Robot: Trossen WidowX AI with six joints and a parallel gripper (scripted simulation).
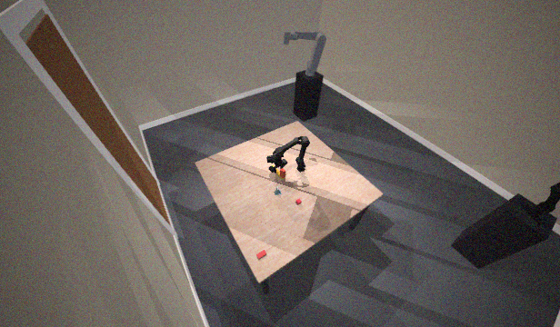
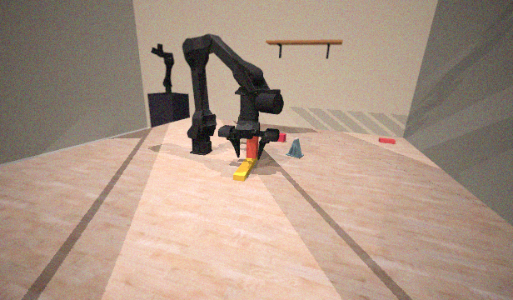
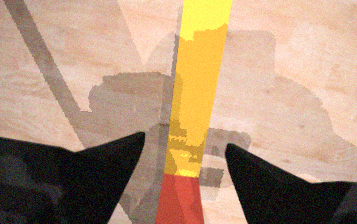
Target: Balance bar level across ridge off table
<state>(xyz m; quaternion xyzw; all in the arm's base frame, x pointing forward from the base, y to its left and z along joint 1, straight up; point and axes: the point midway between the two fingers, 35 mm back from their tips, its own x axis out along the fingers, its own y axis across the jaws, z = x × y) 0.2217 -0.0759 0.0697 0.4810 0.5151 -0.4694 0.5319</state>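
The yellow bar [image 1: 278,173] [image 2: 245,170] [image 3: 198,85] lies on the table, with an upright red block [image 1: 283,173] [image 2: 252,147] [image 3: 180,202] at one end. My gripper [image 2: 249,157] [image 3: 185,143] is open, pointing down low over the bar. In the wrist view its fingers stand on either side of the bar near the red block, with gaps to both sides. The teal ridge [image 1: 277,192] [image 2: 296,149] stands on the table apart from the bar, to the right of the gripper in the exterior view.
A small red cube [image 1: 298,202] [image 2: 282,137] lies beyond the ridge. A flat red block [image 1: 261,254] [image 2: 386,141] lies near a far corner of the table [image 1: 244,213]. Shadows and dark stripes cross the table top.
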